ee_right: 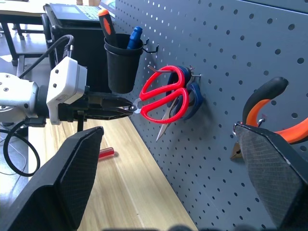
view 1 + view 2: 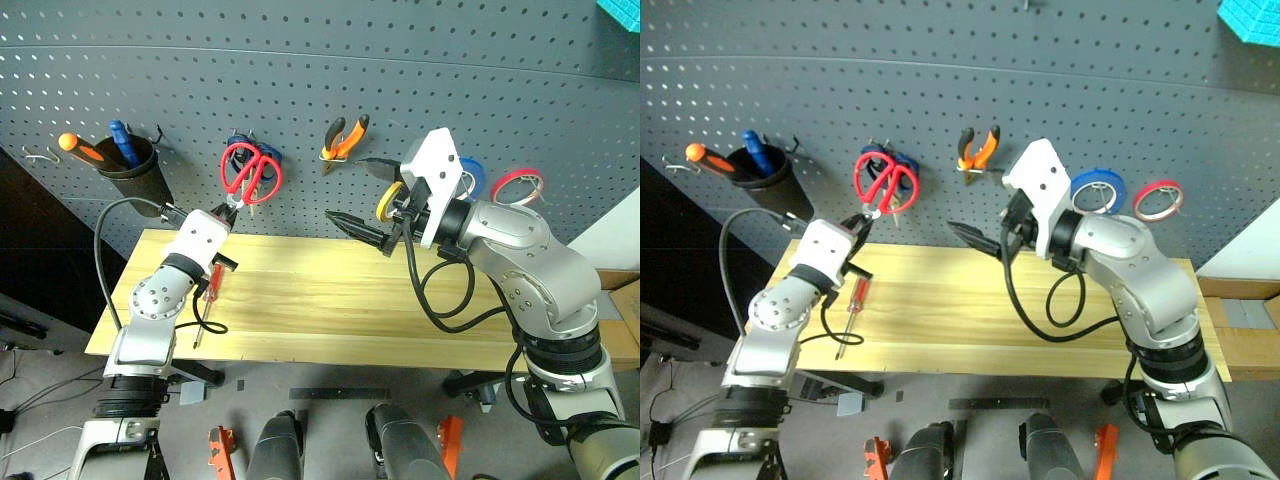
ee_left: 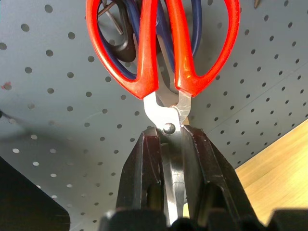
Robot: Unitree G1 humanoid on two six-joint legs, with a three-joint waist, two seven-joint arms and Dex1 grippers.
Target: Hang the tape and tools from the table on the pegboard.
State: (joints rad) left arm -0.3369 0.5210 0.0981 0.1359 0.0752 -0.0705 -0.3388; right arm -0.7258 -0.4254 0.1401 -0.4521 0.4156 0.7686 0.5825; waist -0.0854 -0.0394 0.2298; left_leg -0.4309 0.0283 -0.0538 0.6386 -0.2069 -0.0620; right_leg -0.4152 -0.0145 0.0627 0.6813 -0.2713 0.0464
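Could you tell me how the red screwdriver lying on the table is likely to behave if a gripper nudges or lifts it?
The screwdriver looks slim and round-handled, so a nudge would probably roll it across the table. It likely lifts light and stiff.

The left arm is reaching up and forward, its left gripper (image 2: 226,207) pinching its fingers (image 3: 144,168) together around thin metal blades. The right arm is bending across the middle, its right gripper (image 2: 370,200) holding its fingers wide apart.

Screwdriver (image 2: 209,300) on table (image 2: 330,310), scissors (image 2: 250,172) on pegboard (image 2: 320,90) behind.
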